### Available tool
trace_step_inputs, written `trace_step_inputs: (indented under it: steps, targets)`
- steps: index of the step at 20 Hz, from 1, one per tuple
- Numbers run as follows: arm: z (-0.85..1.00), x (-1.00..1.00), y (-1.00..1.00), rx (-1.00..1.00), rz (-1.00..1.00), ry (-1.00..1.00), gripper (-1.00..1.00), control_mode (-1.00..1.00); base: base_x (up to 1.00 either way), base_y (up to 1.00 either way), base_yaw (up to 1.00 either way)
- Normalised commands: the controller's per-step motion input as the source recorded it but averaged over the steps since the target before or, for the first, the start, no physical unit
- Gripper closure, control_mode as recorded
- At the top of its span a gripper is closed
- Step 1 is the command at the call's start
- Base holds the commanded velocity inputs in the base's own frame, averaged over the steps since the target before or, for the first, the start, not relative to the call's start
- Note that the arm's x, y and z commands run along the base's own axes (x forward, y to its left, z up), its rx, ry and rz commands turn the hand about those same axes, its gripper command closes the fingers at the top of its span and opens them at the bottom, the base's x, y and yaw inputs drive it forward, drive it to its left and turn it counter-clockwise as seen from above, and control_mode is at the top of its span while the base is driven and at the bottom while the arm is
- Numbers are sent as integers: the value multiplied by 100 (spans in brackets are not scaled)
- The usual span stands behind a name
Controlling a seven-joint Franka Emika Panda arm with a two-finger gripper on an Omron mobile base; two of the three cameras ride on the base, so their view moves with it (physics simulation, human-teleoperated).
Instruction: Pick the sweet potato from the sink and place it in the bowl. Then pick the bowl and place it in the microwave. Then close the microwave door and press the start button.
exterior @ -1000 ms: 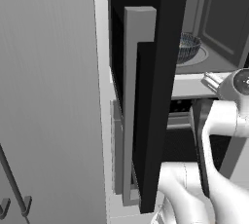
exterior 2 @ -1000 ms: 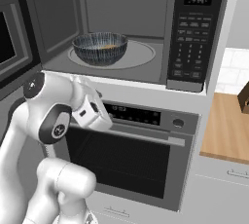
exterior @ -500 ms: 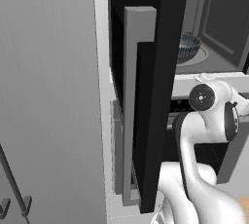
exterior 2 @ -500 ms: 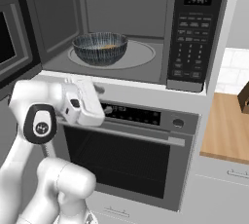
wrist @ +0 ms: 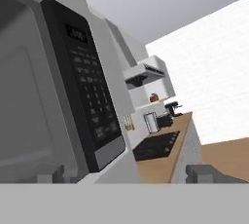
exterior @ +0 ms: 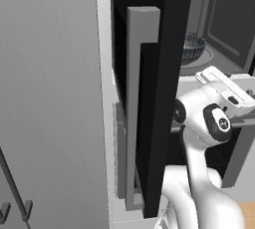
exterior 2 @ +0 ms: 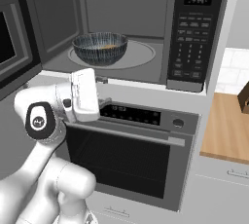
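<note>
Pale grey cabinetry framed the black built-in microwave [exterior 2: 126, 28], whose cavity stood open above a black wall oven with a dark glass front [exterior 2: 127, 157]. On the turntable inside the microwave the wide ribbed blue-grey bowl [exterior 2: 100, 48] was seen, with a trace of tan-orange at its inner rim that was judged to be the sweet potato [exterior 2: 110, 46]; the sink was not to be made out.

Over the last second the white arm had been swung and rolled: the hand had been turned from below the microwave's lower edge up to just under its floor. The two-finger gripper [wrist: 125, 174] was held with its jaws spread wide and nothing between them, pointing past the microwave's keypad panel [wrist: 90, 91] toward a distant wooden counter [wrist: 163, 162]. From this it was judged that the bowl had been delivered and that the closing of the door was the step in hand.

The flat black microwave door with its pale inner frame [exterior: 149, 98] was swung fully out to the left of the microwave. The arm's own elbow and hand were placed between that door and the microwave's opening, so a clear path would be needed before the door could be pushed shut. The start button could not be told apart among the small keys.
</note>
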Motion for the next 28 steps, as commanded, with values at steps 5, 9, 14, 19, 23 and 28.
trace_step_inputs:
  steps: [5,9,14,19,23,28]
  targets:
    - [-39,-38,12,-30,-16,-18,-100,-100,0,0,0]
    - [-57,-11,17,-25,-5,-16,-100,-100,0,0,0]
    - [-46,-31,37,-21,0,-7,-100,-100,0,0,0]
    - [-21,-74,48,-12,0,0,-100,-100,0,0,0]
    - [-13,-79,59,-9,0,0,-100,-100,0,0,0]
    - [-38,-47,68,-12,2,0,-100,-100,0,0,0]
